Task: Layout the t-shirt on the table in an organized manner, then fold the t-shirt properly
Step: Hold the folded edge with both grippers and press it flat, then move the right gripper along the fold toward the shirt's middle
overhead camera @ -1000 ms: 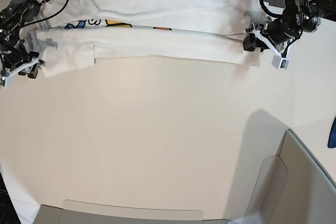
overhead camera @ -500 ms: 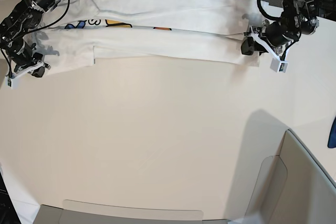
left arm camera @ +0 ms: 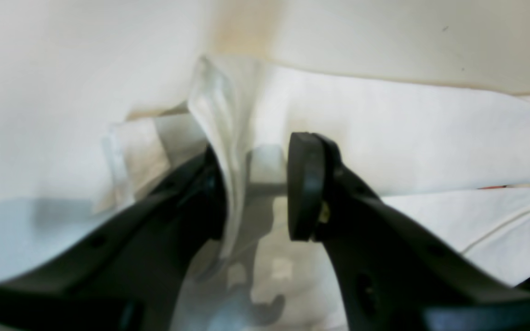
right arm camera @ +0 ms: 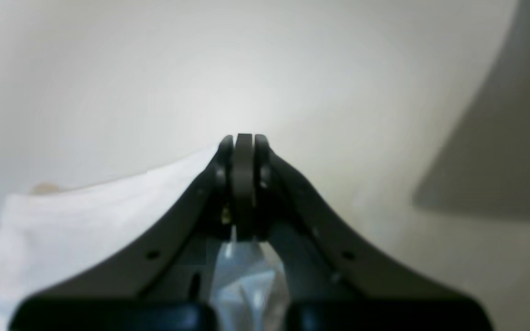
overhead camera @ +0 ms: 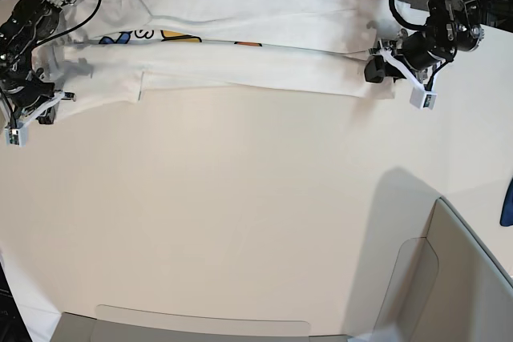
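1. At the left of the base view, the right gripper (overhead camera: 40,114) is seen low over the table (overhead camera: 240,214), just beside the sleeve end of the t-shirt (overhead camera: 264,70), with its arm folded back toward the far left corner.
2. In the right wrist view, the right gripper's (right arm camera: 244,184) jaws are pressed flat together; whether any cloth is pinched there cannot be told. White fabric (right arm camera: 85,216) lies to one side, bare tabletop (right arm camera: 154,69) ahead.
3. The t-shirt is stretched in a long folded band across the far part of the table, parallel to the far edge, with a strip of blue, yellow and orange print (overhead camera: 144,35) showing along the fold.
4. A wide stretch of open tabletop is left between the shirt's near edge and the near side, unobstructed through the middle.
5. At the near right corner, a grey panel (overhead camera: 449,278) is seen standing up, narrowing the room there.
6. At the right, the left gripper (overhead camera: 385,70) is held at the shirt's end, its arm bent down from the far right corner.
7. In the left wrist view, the left gripper's (left arm camera: 256,184) jaws are held apart with a raised ridge of the shirt's fabric (left arm camera: 221,138) standing between them, against one finger (left arm camera: 200,193); the other pad (left arm camera: 304,184) is kept clear of it.
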Action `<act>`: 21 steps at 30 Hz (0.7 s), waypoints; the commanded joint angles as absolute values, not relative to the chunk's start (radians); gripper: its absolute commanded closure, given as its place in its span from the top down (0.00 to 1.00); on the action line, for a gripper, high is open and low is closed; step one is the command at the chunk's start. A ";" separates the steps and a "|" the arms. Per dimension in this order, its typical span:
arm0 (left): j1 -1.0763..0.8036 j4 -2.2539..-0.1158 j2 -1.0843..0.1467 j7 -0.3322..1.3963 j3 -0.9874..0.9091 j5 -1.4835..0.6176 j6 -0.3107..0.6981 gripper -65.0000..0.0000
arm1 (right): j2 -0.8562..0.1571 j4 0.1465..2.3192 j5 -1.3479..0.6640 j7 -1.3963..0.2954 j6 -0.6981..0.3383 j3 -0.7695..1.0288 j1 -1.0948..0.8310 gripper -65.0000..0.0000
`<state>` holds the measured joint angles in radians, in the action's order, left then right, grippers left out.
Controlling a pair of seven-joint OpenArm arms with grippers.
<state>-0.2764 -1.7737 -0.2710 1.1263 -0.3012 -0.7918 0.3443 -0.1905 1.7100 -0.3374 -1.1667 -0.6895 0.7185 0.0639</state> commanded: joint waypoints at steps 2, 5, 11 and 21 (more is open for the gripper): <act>-0.252 -1.790 -0.283 1.116 -0.306 -0.803 0.348 0.31 | -0.189 1.813 -0.343 -1.145 -0.694 0.691 0.030 0.00; -0.243 -1.788 -0.283 1.116 -0.306 -0.803 0.348 0.31 | -0.180 1.923 -0.343 -1.145 -0.694 0.670 -0.033 0.00; -0.242 -1.788 -0.282 1.116 -0.306 -0.803 0.346 0.31 | -0.173 2.041 -0.381 -1.145 -0.694 0.591 -0.194 0.00; -0.222 -1.733 -0.271 1.116 -0.306 -0.803 0.346 0.31 | -0.283 2.040 -0.728 -1.147 -0.694 0.588 -0.447 0.00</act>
